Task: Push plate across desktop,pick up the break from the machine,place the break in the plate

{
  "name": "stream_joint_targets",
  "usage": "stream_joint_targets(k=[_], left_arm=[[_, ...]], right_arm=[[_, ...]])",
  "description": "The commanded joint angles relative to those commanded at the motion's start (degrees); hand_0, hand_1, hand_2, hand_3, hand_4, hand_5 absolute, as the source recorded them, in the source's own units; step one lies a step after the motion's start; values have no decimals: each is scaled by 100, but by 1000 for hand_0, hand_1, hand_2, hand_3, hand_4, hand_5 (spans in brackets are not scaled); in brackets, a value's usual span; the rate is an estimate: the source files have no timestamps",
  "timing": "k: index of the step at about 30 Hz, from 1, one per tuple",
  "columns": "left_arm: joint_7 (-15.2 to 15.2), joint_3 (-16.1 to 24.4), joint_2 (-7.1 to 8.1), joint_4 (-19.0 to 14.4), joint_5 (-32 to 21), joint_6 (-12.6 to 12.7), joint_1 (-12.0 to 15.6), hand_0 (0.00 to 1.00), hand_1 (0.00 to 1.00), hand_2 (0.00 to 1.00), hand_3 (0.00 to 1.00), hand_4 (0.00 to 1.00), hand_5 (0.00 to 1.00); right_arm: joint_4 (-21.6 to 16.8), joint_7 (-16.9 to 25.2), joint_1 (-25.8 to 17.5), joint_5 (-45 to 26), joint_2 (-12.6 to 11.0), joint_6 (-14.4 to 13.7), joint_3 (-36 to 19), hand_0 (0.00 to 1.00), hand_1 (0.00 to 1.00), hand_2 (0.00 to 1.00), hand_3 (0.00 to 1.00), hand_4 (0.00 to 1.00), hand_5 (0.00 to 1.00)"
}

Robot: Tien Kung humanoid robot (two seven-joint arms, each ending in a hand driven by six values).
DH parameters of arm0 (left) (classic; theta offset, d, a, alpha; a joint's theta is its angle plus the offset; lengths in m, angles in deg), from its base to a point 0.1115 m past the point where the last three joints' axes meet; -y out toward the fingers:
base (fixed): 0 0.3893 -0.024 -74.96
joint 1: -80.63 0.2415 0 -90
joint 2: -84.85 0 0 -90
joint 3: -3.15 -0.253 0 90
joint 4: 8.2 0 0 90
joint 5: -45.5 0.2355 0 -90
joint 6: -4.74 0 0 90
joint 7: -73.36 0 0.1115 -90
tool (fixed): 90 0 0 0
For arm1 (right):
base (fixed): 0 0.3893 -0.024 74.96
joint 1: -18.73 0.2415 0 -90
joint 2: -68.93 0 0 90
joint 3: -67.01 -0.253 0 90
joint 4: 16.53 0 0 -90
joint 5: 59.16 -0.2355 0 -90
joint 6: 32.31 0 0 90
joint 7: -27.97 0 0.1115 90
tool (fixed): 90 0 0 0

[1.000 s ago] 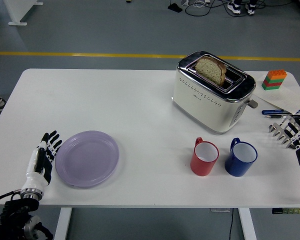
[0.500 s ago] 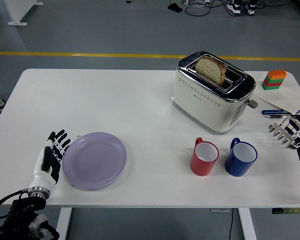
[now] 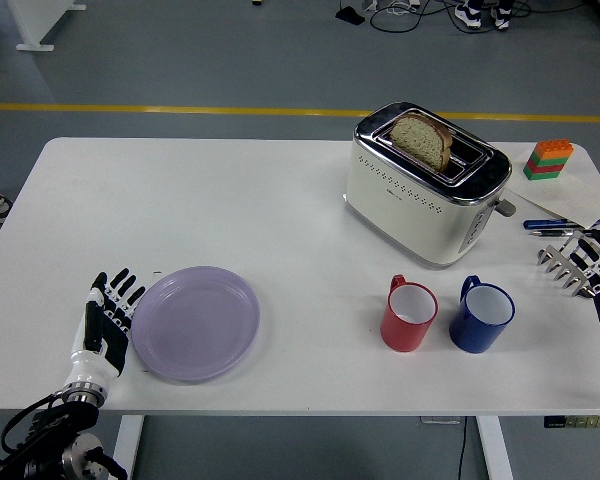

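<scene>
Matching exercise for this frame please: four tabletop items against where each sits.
Items:
1. purple plate
2. bread slice
3. red mug
4. block stack

Places:
A. far right, behind the pens
B. left of the blue mug
C. beside the left robot hand
D. standing in the toaster slot

Pairs: 1-C, 2-D, 3-B, 4-A
</scene>
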Motion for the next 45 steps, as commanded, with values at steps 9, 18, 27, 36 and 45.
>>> stream_joint_targets(k=[9,18,27,36,45], left_arm=[[-22,-157,15,-43,-567,-124,-4,820,854,911,863,602,998],[-54,-283,16,-61,-749,-214,-47,813,839,903,856,599,998],[-9,-430,-95,44,-933,-245,-208,812,839,902,856,597,998],[39,-672,-241,253,-1209,-298,-428,809,838,898,850,592,998],[34,-921,-327,299,-1420,-348,-598,807,835,897,849,591,998]], right_arm=[[1,-1,5,-3,4,-1,11,857,805,860,840,603,492],[9,1,-5,-10,8,0,39,858,804,859,840,603,493],[10,1,0,-11,3,1,61,857,805,859,839,604,492],[16,3,-16,-16,-10,1,115,857,804,858,840,603,492],[19,4,-20,-19,-19,3,146,857,804,858,840,604,492]])
